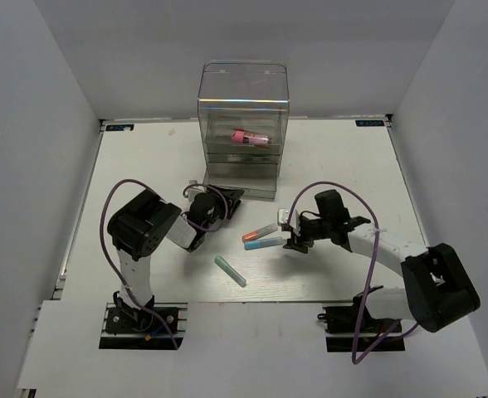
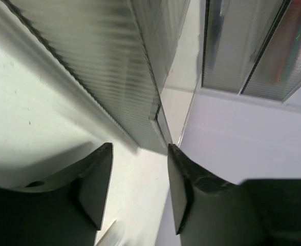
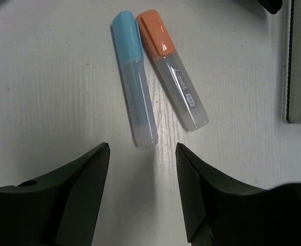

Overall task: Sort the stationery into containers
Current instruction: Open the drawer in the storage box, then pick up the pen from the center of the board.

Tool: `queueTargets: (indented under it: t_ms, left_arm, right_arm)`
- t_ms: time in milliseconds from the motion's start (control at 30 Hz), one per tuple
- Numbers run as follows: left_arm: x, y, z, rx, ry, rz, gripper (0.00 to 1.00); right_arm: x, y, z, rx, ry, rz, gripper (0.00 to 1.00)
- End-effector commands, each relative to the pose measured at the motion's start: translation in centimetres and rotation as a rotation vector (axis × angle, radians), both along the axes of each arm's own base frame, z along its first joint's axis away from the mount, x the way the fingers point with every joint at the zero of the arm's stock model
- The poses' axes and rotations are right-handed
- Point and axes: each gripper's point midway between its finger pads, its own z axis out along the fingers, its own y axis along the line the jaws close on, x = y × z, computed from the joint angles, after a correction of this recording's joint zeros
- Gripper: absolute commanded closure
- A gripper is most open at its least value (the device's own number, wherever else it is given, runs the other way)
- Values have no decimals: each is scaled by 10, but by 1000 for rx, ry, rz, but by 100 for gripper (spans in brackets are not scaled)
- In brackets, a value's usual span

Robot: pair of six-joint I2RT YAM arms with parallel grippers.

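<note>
Inside, the clear smoky-grey organiser (image 1: 244,99) holds one thing that can be made out: a pink-red marker (image 1: 251,137) lying on its side in the big transparent upper compartment, seen through the walls. Shallow drawers sit stacked under that compartment, and whether they hold anything cannot be told from the overhead view.

That makes one organiser and four markers in view, one stored and three loose on the white surface (image 1: 144,166).

Two of the loose ones lie side by side just ahead of the right claw (image 3: 143,146): an orange-capped marker (image 3: 172,69) and a light blue marker (image 3: 135,77). Their caps point away from the claw and nearly touch, while their clear barrels spread slightly apart toward the fingertips. The blue one's barrel end lies almost in line with the gap between the fingers. This claw is open, nothing between its fingers, and it is not touching either marker.

The third, a teal-green marker (image 1: 230,270), lies alone on the surface, off to the right claw's left and nearer the arm bases, close to the pair but apart from it.

The left claw (image 2: 140,147) is also open and empty, with a ribbed clear corner of the organiser directly ahead of its fingertips, very near; contact cannot be told.
</note>
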Motion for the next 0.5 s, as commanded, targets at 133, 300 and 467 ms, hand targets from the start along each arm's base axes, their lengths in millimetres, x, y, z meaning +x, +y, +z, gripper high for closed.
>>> queueTargets:
  t_ms: [133, 300, 467]
  left_arm:
    - [-22, 4, 11, 144, 30, -90, 41]
    - [-40, 12, 10, 199, 76, -125, 36]
    - [-63, 23, 2, 306, 145, -183, 34]
  right_arm:
    - [12, 19, 2, -15, -95, 124, 41]
    - [14, 23, -7, -62, -72, 144, 44]
    - [20, 25, -22, -147, -38, 149, 47]
